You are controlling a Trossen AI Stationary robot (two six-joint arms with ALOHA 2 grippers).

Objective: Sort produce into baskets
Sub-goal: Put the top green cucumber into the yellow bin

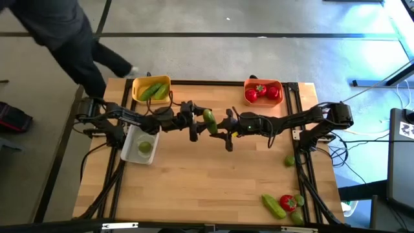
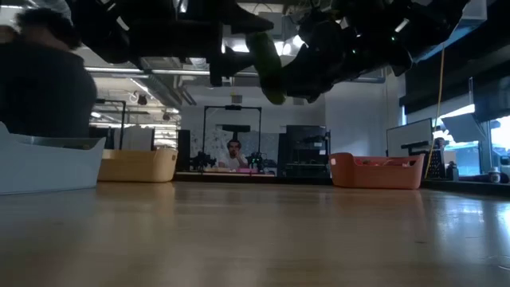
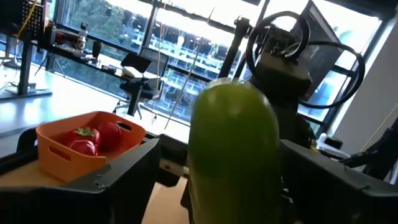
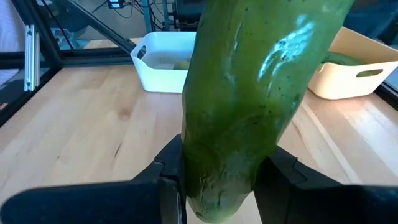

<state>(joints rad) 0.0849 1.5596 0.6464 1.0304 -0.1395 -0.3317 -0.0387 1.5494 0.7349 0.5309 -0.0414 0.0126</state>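
Above the table's middle, both grippers' fingers flank an unlabelled cucumber (image 1: 209, 120).

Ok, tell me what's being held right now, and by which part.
The right gripper is shut on the cucumber, near its lower end, above mid-table. The left gripper brackets its other end, fingers open, so it is not yet gripping.

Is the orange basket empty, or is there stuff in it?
Not empty. The orange basket holds red tomatoes with green tops; they show from above and in the left wrist view.
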